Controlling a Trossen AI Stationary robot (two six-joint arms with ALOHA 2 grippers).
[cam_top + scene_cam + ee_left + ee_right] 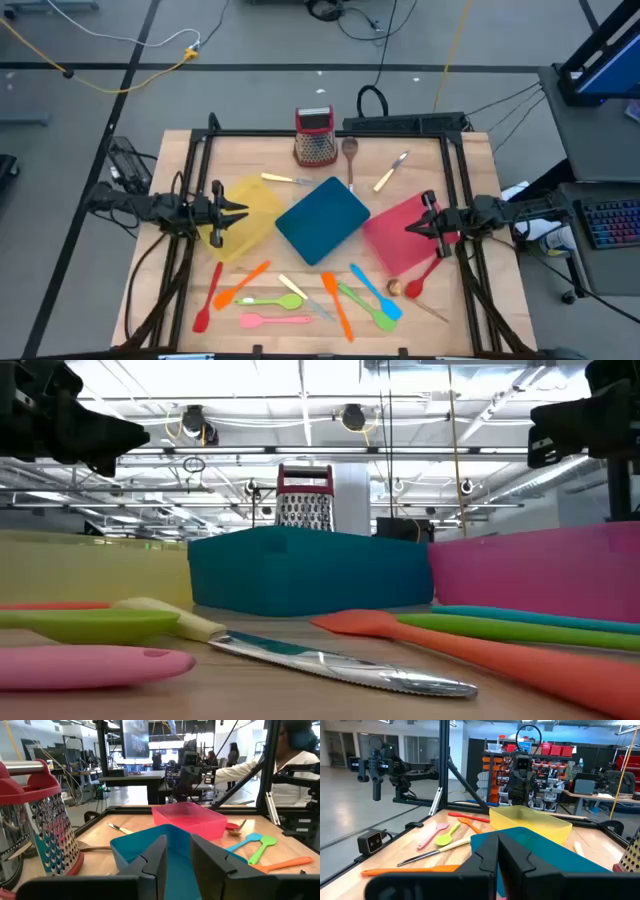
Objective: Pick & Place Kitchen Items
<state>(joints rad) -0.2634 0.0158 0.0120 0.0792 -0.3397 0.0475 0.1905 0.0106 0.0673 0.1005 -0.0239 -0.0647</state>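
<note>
Across the wooden tabletop (pixel 180 300), the kitchen items (pixel 300 300) lie scattered along its near edge, mostly slantwise, nearer my empty left hand (pixel 238 211), fingers slightly apart, than my closed right hand (pixel 410 228) opposite.

The empty left tool (pixel 175 865) (fingers parted) hangs above what looks like a yellow tray (pixel 150 851).

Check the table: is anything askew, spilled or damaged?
Nothing looks damaged or spilled. The teal tray sits turned at an angle between the yellow tray and red tray, and utensils lie scattered loosely along the front edge.
</note>
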